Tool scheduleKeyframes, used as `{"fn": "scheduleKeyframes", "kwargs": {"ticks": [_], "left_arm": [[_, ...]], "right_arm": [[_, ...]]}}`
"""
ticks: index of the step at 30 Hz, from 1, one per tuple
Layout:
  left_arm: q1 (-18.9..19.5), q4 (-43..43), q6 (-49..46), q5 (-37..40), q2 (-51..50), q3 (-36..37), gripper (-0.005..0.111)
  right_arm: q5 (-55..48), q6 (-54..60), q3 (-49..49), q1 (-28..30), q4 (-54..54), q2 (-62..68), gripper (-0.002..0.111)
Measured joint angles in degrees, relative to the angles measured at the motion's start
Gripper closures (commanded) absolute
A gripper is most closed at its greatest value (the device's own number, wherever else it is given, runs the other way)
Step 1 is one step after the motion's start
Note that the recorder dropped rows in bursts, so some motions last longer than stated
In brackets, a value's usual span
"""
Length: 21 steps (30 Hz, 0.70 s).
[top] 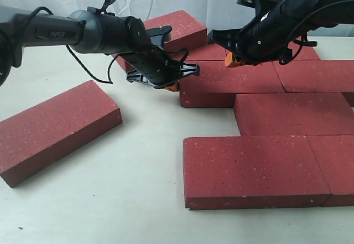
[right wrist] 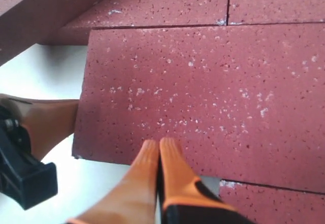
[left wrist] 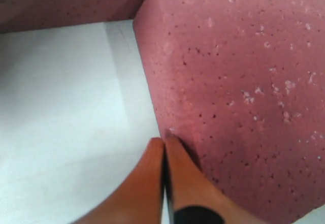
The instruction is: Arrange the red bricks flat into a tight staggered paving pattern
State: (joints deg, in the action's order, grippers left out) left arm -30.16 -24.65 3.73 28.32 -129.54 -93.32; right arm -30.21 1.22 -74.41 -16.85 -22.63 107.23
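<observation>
Nearest the exterior camera, two of the red bricks point(top: 254, 169) are lying flat, end to end, on the table point(top: 110, 211). A second-course brick point(top: 293, 111) is sitting offset behind them, and a loose brick point(top: 55, 128) is lying well apart at the left, skewed. Behind these, the left gripper point(top: 173, 83), orange fingers clenched on nothing, is touching the left end of the third-course brick point(top: 232, 81). The right gripper point(top: 233, 61), likewise clenched and empty, is poised over that brick's top; whether it is touching I cannot tell. The step in hand is probably snugging this brick into its course. The next move is calling for a short, level push that avoids skewing it. Farthest off, a back brick point(top: 177, 28) seems to be sitting raised, not yet flat.
</observation>
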Motion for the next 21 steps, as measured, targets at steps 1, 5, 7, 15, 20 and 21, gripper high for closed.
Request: {"fn": "scheduleKeyframes", "kwargs": {"ticks": [1,5,7,15,20,21], "left_arm": [[0.0,0.0,0.0,0.0,0.0,0.0,0.107],[0.0,0.0,0.0,0.5,0.0,0.0,0.107],[0.5,-0.1,0.0,1.6,0.0,0.0,0.107],[3.9,4.5,0.0,12.3,5.0,0.0,0.107],[3.9,6.5,0.0,18.7,11.8,0.0,0.107],[3.9,6.5,0.0,19.4,13.4,0.4,0.107]], "right_arm": [[0.0,0.0,0.0,0.0,0.0,0.0,0.109],[0.0,0.0,0.0,0.0,0.0,0.0,0.109],[0.0,0.0,0.0,0.0,0.0,0.0,0.109],[-6.0,0.0,0.0,0.0,-0.3,-0.6,0.109],[-16.0,0.0,0.0,0.0,1.1,-4.7,0.109],[-18.3,0.0,0.0,0.0,1.4,-5.5,0.109]]}}
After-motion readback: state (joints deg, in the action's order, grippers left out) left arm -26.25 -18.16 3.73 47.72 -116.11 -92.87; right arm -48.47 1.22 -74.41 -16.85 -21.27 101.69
